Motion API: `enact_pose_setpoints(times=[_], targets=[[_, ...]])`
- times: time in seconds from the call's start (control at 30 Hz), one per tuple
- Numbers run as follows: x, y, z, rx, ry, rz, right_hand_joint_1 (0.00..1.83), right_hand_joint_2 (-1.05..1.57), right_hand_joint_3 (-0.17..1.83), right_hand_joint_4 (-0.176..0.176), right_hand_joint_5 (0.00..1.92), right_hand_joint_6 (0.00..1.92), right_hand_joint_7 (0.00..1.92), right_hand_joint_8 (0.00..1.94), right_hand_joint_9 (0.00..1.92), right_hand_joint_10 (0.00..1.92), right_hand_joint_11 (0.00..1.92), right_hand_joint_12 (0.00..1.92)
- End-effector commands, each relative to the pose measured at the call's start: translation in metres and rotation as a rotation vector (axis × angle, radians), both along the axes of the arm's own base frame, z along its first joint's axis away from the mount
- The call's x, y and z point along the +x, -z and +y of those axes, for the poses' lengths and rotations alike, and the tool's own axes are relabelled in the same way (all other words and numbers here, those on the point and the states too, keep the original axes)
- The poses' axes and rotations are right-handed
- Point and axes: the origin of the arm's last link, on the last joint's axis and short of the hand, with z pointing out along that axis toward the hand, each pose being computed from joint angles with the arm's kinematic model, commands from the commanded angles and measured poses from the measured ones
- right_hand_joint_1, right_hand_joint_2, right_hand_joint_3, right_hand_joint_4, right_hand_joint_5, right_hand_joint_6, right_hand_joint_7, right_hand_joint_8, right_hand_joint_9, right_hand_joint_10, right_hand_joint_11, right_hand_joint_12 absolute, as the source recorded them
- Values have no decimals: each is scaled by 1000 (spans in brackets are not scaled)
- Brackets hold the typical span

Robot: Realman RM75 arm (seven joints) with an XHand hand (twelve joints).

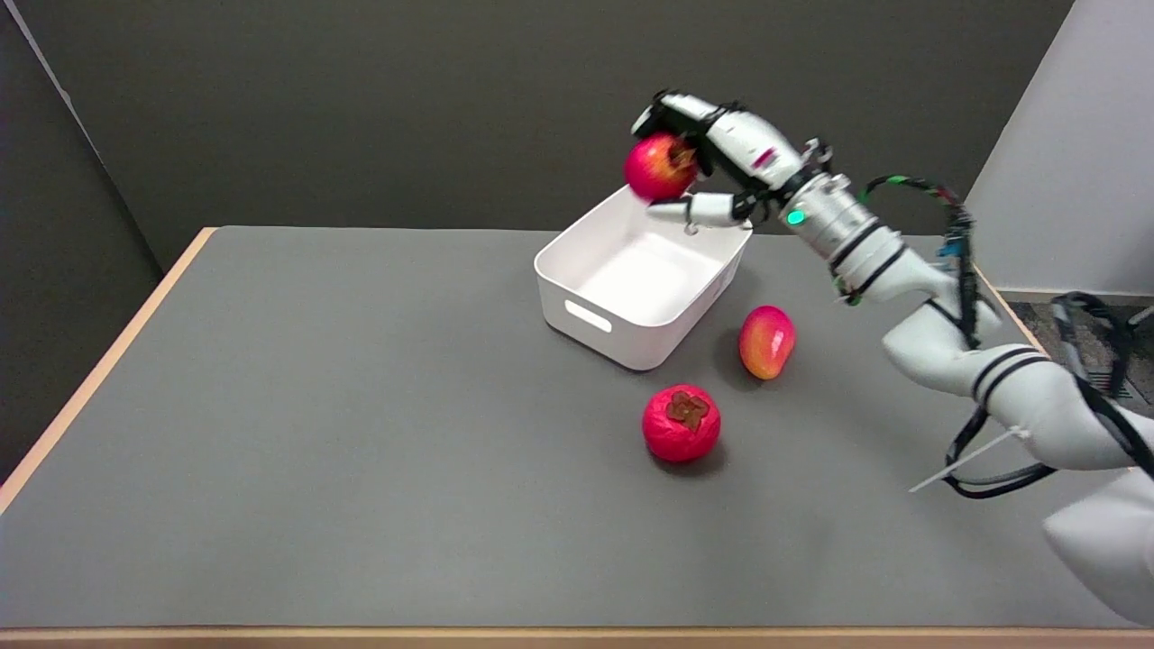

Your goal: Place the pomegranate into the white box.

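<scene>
No text, label, brand or number can be read anywhere in the head view; a small red mark is seen on the back of the right hand [712,158] (too small and blurred for any letters to be made out)
</scene>
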Motion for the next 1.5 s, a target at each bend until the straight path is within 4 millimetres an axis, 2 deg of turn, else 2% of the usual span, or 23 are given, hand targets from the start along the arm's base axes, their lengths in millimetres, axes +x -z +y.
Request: enact_pose_setpoints(times=[0.03, 0.27, 0.3, 0.33, 0.37, 0.43, 0.47, 0.5, 0.57, 0.63, 0.7, 0.77, 1.0, 1.07, 1.23, 1.27, 1.33, 1.37, 1.43, 1.5], targets=[[-69, 77, -38, 74, 249, 71, 1326, 1229, 93, -163, 498, 1570, 757, 1423, 713, 1574, 820, 1921], [-80, 73, -33, 54, 280, 69, 1328, 1227, 94, -174, 498, 1575, 759, 1424, 714, 1575, 765, 1920], [-81, 72, -33, 52, 282, 69, 1276, 1223, 119, -151, 504, 1582, 770, 1424, 727, 1503, 737, 1920], [-82, 70, -32, 49, 284, 66, 1194, 1213, 162, -114, 515, 1592, 789, 1423, 749, 1389, 695, 1921], [-83, 68, -30, 47, 287, 66, 1091, 1214, 201, -60, 524, 1609, 782, 1349, 744, 1311, 633, 1921], [-84, 65, -28, 42, 287, 68, 820, 1239, 270, 95, 535, 1663, 700, 1005, 667, 1245, 457, 1921], [-85, 63, -26, 41, 288, 68, 781, 959, 678, 88, 400, 1162, 595, 747, 554, 1116, 454, 1770], [-84, 62, -25, 40, 286, 67, 747, 775, 932, 76, 308, 804, 515, 578, 463, 1010, 441, 1650], [-83, 60, -23, 38, 282, 68, 628, 737, 942, 77, 271, 594, 417, 459, 333, 859, 329, 1502], [-82, 58, -22, 34, 278, 66, 382, 644, 998, 100, 199, 468, 219, 324, 123, 641, 41, 1140], [-80, 54, -21, 28, 272, 65, 359, 632, 977, 111, 186, 460, 173, 293, 50, 580, 0, 1104], [-79, 51, -19, 23, 266, 62, 364, 650, 847, 119, 189, 403, 107, 234, 3, 433, -1, 1018], [-64, 37, -12, 4, 217, -10, 353, 654, 815, 123, 186, 382, 54, 228, -1, 322, -1, 913], [-50, 31, -9, -4, 175, -43, 342, 564, 926, 126, 147, 468, 56, 199, 0, 258, -1, 901], [0, 13, 10, -21, 13, -151, 338, 564, 928, 123, 144, 467, 59, 201, 6, 246, -1, 875], [12, 9, 16, -20, -25, -180, 339, 565, 928, 122, 145, 467, 60, 205, 7, 246, -1, 874], [29, 2, 28, -18, -78, -225, 515, 567, 996, 113, 120, 518, 50, 326, 15, 286, -1, 887], [33, -10, 36, -40, -99, -255, 448, 597, 941, 112, 146, 474, 84, 290, 9, 360, -1, 908], [47, -10, 56, 15, -169, -351, 341, 646, 850, 109, 191, 404, 145, 232, 2, 487, -1, 951], [57, -21, 79, 39, -247, -458, 341, 652, 839, 107, 202, 407, 171, 236, 13, 516, -1, 984]])
